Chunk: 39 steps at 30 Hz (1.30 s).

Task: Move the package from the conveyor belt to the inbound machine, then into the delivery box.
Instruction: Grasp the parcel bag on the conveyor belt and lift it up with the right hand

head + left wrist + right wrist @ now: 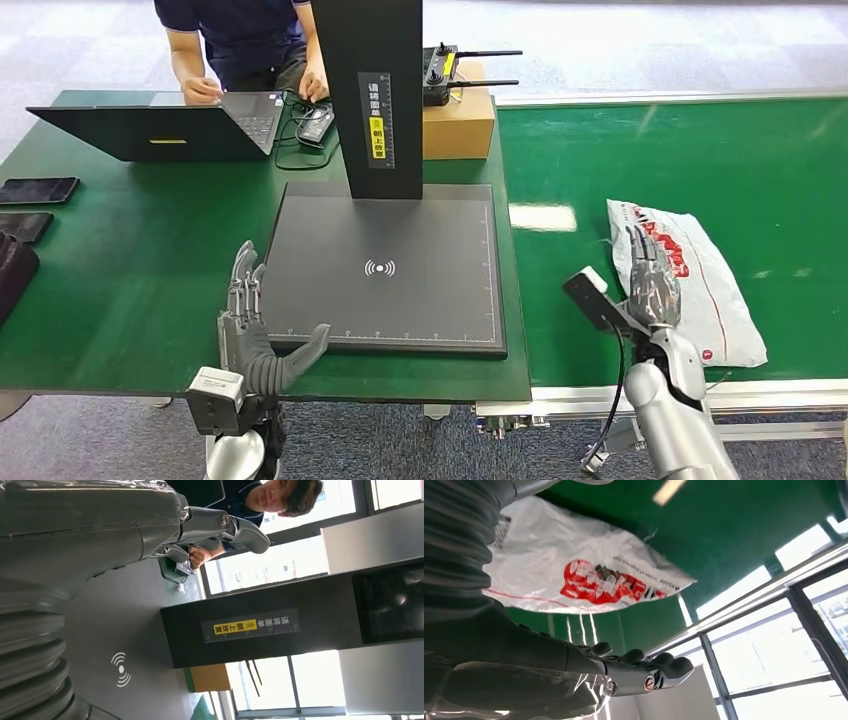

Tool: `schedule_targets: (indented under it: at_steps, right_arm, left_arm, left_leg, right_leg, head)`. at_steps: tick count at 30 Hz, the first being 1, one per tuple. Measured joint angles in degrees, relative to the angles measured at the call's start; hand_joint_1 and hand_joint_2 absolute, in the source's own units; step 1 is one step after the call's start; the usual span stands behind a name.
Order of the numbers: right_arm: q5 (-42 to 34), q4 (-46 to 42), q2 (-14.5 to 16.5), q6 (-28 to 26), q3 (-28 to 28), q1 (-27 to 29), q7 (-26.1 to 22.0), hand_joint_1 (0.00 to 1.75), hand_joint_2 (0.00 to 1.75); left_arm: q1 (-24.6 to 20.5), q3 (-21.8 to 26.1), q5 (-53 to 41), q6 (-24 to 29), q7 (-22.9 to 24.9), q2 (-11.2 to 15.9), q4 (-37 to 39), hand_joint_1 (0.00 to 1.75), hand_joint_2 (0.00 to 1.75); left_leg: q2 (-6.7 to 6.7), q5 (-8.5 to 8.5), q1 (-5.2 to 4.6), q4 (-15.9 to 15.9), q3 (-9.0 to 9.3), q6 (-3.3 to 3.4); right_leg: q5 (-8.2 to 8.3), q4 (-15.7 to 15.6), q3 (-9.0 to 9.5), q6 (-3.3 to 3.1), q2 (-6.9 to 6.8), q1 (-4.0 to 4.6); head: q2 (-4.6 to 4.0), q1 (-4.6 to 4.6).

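The package (690, 280), a white bag with red print, lies on the green conveyor belt (680, 160) at the right of the frame; the right hand (652, 280) hovers at its left edge, fingers spread, holding nothing; the left hand (258, 330) waits open at the lower left corner of the black inbound machine (390, 265); judging by this, nothing is done yet: pickup, machine and delivery box all remain.

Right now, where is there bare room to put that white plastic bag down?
The flat black scanning platform in front of its black upright post is bare. So is the green conveyor belt beyond the white plastic package with red print. The green table is free mid-left; its far edge is crowded by the black laptop and brown cardboard box.
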Motion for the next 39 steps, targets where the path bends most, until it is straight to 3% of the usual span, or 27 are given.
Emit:
schedule_targets:
  at_steps: [7,13,22,27,39]
  right_arm:
    - [-0.2,13.4,-3.0,-1.1,-0.4,-10.7,-0.5,0.0,1.75]
    - [-0.5,21.5,-4.1,-2.1,-1.0,-16.0,-0.6,0.0,1.75]
    - [-1.6,28.1,-5.5,-2.5,-3.0,-18.2,1.1,0.0,1.75]
    - [-3.8,30.8,-6.0,0.3,-4.9,-18.5,-0.1,0.0,1.75]
    - [-4.8,33.9,-6.0,0.3,-7.8,-18.0,-0.7,0.0,1.75]
  left_arm:
    - [0.1,0.3,0.1,0.5,0.0,0.0,0.0,0.0,1.75]
    - [0.2,0.3,1.1,0.3,0.0,0.0,0.0,0.0,1.75]
    - [0.5,0.4,1.7,-1.4,0.0,0.0,-0.1,0.0,1.75]
    - [0.9,0.7,2.9,-2.9,0.0,0.0,-0.7,0.0,1.75]
    - [1.1,1.1,2.9,-3.7,0.0,0.0,-1.1,0.0,1.75]
  left_leg:
    - [-0.02,0.02,0.0,0.0,-0.01,0.0]
    - [-0.04,0.02,0.0,0.0,-0.03,0.0]
    - [-0.05,0.02,0.0,0.0,-0.04,0.0]
    - [-0.05,0.02,0.0,0.0,-0.04,0.0]
    - [-0.05,0.02,0.01,0.0,-0.03,0.0]
  right_leg:
    - [0.0,0.0,-0.01,0.0,-0.03,0.0]
    - [0.0,0.0,-0.03,0.0,-0.04,0.01]
    - [0.0,0.0,-0.03,0.0,-0.05,0.01]
    - [0.0,0.0,-0.03,0.0,-0.06,0.01]
    - [0.0,0.0,-0.03,0.0,-0.05,0.01]
  head:
    - [0.0,0.0]
    - [0.0,0.0]
    - [0.0,0.01]
    - [0.0,0.0]
    - [0.0,0.0]
